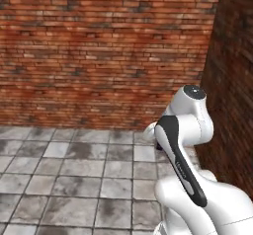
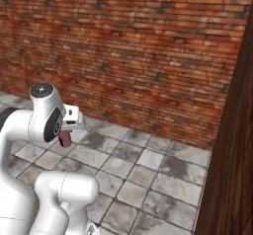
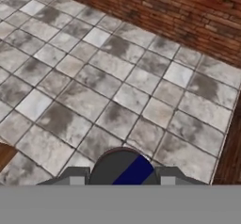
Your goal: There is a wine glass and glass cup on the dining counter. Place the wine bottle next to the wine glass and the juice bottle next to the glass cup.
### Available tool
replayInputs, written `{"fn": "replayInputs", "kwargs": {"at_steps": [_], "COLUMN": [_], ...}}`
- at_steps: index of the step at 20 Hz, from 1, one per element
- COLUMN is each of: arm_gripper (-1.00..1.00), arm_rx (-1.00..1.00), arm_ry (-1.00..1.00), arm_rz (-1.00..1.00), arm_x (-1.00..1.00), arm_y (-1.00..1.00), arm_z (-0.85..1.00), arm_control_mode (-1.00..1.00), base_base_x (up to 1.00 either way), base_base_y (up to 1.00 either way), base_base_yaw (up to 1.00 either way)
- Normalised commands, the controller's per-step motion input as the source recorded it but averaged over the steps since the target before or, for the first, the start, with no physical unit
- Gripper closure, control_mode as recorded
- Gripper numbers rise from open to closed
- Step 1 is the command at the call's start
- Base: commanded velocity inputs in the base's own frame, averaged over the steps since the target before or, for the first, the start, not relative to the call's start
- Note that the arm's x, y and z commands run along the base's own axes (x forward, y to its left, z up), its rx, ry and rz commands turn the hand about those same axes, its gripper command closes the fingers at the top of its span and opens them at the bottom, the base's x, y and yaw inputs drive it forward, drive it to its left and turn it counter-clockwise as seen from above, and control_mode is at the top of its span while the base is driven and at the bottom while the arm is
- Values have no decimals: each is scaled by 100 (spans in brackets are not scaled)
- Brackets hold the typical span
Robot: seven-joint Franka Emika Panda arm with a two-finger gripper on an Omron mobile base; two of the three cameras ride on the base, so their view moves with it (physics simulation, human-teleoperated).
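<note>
The juice bottle (image 3: 123,169) sits between the jaws, with one finger on each side of it. In the right base view the bottle hangs just under the hand, well above the floor (image 2: 148,160). The floor lies below the jaws and spreads out ahead of them. At the far end of the floor, ahead of the jaws, stands the brick wall (image 3: 179,6). To the right of the jaws a side wall (image 2: 232,170) rises from the floor and meets the brick wall in a corner.
</note>
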Motion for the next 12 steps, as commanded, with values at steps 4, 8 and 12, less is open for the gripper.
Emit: {"fn": "replayInputs", "kwargs": {"at_steps": [4, 8, 12], "arm_gripper": [100, 100, 100], "arm_rx": [0, 0, 0], "arm_ry": [0, 0, 0], "arm_rz": [0, 0, 0], "arm_x": [0, 0, 0], "arm_y": [0, 0, 0], "arm_z": [0, 0, 0], "arm_control_mode": [100, 100, 100], "base_base_x": [77, 75, 72], "base_base_y": [0, 0, 0], "base_base_yaw": [45, 47, 48]}}
